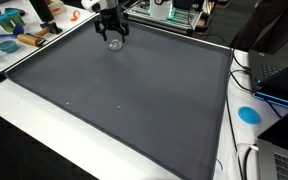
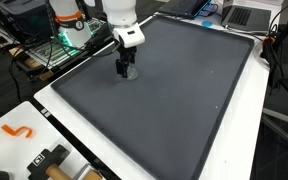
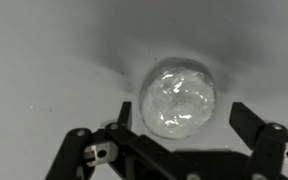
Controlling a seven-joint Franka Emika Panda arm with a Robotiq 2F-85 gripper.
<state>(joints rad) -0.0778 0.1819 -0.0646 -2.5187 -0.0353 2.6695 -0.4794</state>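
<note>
A small clear, glossy round lump (image 3: 179, 98), like crumpled plastic or glass, lies on the dark grey mat (image 1: 124, 100). In the wrist view it sits between my two dark fingers (image 3: 125, 112), with a gap on each side. My gripper (image 3: 182, 112) is open and straddles it, holding nothing. In both exterior views the gripper (image 1: 112, 38) (image 2: 127, 70) hangs low over the mat's far edge. The lump (image 1: 114, 44) (image 2: 130, 74) shows just beneath the fingertips.
The mat covers most of a white table (image 1: 24, 120). Tools and blue items (image 1: 9, 42) lie off one corner. A blue disc (image 1: 248, 114) and a laptop (image 1: 279, 75) sit beside the mat. An orange hook (image 2: 17, 131) lies on a separate white side table.
</note>
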